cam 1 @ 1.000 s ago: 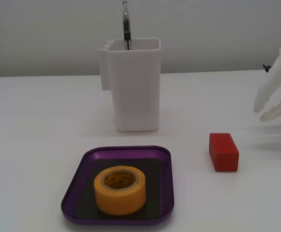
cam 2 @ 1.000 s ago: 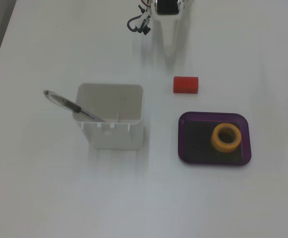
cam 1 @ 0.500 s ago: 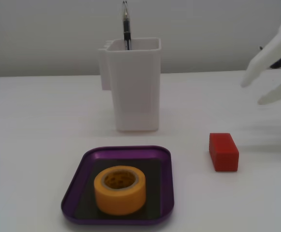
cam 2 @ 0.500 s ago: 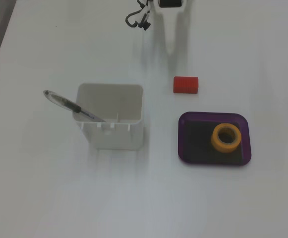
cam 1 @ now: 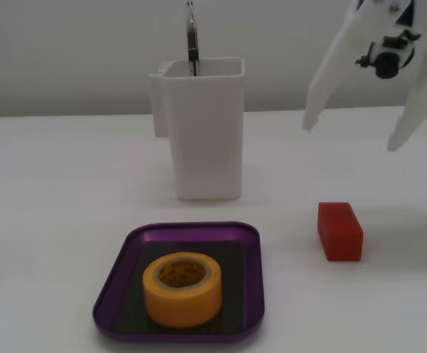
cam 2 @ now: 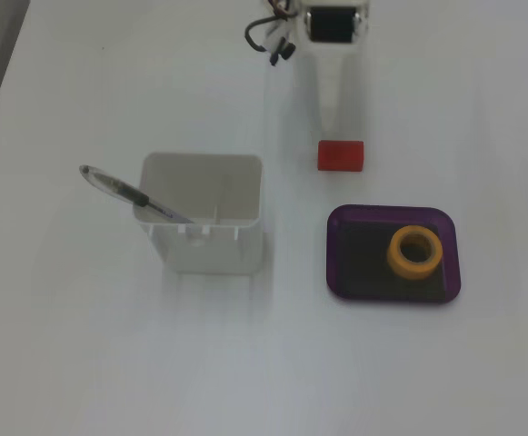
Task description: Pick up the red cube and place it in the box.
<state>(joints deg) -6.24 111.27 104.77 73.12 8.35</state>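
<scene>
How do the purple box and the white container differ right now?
The box is a shallow purple tray with a low rim; the white container is tall and deep. The box holds a yellow tape roll on its dark floor; the white container holds a pen leaning out over its edge. Both sit open-topped on the white table, and neither holds the red cube.
</scene>
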